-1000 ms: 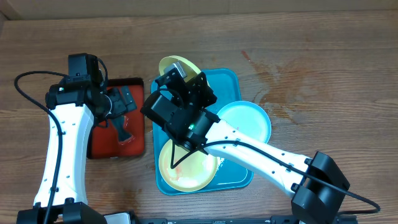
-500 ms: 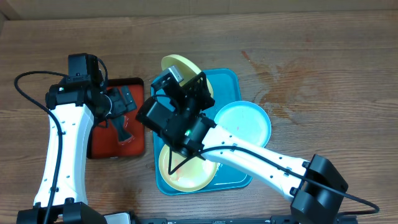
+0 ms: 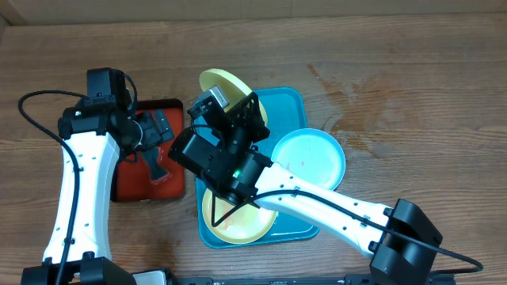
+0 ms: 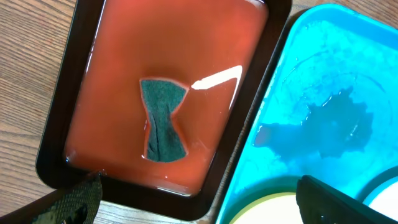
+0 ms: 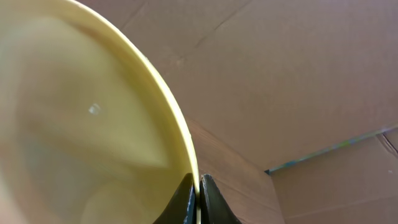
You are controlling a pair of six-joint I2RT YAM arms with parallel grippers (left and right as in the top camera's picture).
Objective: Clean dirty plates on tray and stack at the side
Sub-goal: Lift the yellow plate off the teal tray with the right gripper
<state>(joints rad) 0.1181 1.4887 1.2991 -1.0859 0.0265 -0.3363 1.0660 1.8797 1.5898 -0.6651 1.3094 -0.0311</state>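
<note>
A: What does overhead hide?
B: Wrist view shows my right gripper pinching the pale yellow round plastic plate by its rim, above the turquoise rectangular plastic tray. My left gripper gapes wide, empty.

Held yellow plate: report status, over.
Right gripper shut on rim of pale yellow round plastic plate, held up tilted. Left gripper open above green sponge in red tray. No obstruction seen.

My left gripper hangs pointing down, jaws spread wide. My right arm stretches across leftward, right gripper pinched tight on a pale yellow round plastic plate.
</note>
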